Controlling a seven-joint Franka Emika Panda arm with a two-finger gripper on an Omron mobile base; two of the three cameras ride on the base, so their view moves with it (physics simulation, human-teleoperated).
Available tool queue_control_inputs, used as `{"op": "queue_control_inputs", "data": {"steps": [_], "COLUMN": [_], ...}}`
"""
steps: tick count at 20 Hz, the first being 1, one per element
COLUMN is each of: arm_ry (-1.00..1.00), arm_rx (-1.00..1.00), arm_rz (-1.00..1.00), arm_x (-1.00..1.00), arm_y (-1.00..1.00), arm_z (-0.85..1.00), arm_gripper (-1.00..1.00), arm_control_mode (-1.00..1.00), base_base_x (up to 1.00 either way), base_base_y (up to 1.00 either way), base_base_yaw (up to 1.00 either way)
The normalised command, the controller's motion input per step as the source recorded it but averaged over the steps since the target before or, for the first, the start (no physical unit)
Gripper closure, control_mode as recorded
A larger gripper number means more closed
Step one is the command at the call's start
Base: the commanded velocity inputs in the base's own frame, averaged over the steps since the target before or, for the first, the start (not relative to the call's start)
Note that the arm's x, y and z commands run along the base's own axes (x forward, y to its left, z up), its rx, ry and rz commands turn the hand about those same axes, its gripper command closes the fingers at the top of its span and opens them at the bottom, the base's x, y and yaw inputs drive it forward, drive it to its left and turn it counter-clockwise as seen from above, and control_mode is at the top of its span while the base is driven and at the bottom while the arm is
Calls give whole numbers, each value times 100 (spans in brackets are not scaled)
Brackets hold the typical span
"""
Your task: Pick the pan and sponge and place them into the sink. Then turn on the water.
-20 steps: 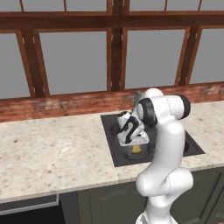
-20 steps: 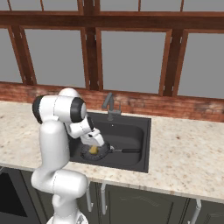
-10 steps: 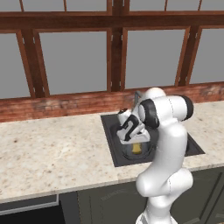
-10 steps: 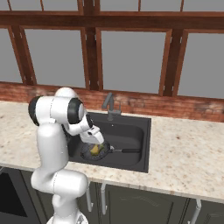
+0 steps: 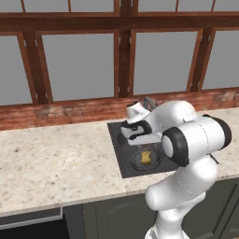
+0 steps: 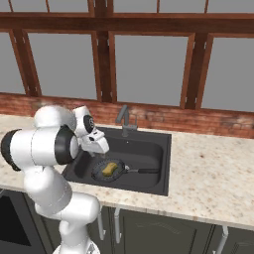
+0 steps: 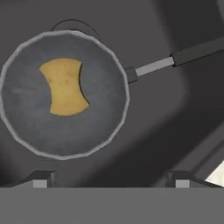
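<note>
The dark round pan (image 7: pixel 97 114) lies on the floor of the sink (image 7: pixel 175 114), its thin handle (image 7: pixel 183 53) pointing away. The yellow sponge (image 7: pixel 65 86) rests flat inside the pan. My gripper (image 7: pixel 111 180) hangs open a short way above the pan's edge, nothing between its fingertips (image 7: pixel 41 179). From the base, the gripper (image 6: pixel 97 154) hovers over the left part of the sink (image 6: pixel 149 149), above the pan (image 6: pixel 99 174) and sponge (image 6: pixel 109 169). The left base view shows gripper (image 5: pixel 140 141), sponge (image 5: pixel 146 157) and sink (image 5: pixel 119 151). No water is in view at the faucet (image 6: pixel 124 119).
A speckled stone counter (image 5: pixel 56 163) runs on both sides of the sink, with a brick ledge (image 6: pixel 208 124) and wood-framed windows behind. My own arm (image 5: pixel 186 140) arches over the sink's right half in the left base view. Dark cabinet fronts (image 6: pixel 163 233) sit below.
The gripper has opened and let go of the sponge, which now lies in the pan. The hand has lifted slightly above it.
</note>
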Motion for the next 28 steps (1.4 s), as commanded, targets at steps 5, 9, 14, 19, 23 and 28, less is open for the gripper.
{"op": "queue_control_inputs", "data": {"steps": [5,9,14,19,23,28], "arm_ry": [-7,-1,0,0,0,0], "arm_rx": [2,8,25,37,53,56], "arm_rz": [-5,-9,-16,-18,-22,-27], "arm_x": [-86,-57,-76,-84,-96,-75], "arm_y": [46,29,2,-14,-59,-75], "arm_z": [100,100,100,100,100,88], "arm_gripper": [-100,-100,-100,-100,-100,-100], "arm_control_mode": [-100,-100,-100,-100,-100,-100], "base_base_x": [0,0,0,0,0,0], "base_base_y": [0,0,0,0,0,0], "base_base_yaw": [0,0,0,0,0,0]}}
